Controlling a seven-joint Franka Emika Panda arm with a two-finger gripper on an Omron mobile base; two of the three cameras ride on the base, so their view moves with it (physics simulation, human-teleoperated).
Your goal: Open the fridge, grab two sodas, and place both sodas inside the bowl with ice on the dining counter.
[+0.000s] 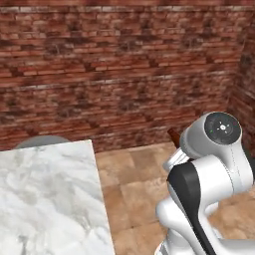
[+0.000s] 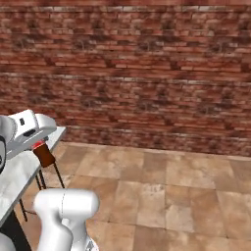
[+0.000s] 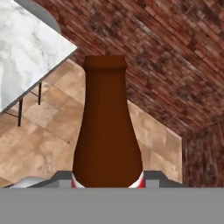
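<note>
Fingers (image 3: 107, 181) clamp the brown bottle (image 3: 106, 131) beside the dining counter (image 3: 22, 52).

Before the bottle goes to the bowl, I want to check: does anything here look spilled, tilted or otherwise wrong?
Nothing stands out. The brown bottle sits centred in the gripper, with no spill on the marble dining counter or the tiled floor.

bottle (image 3: 107, 131) in gripper (image 2: 40, 147) | dining counter (image 1: 47, 199) left | brick wall (image 1: 124, 64) behind
</note>
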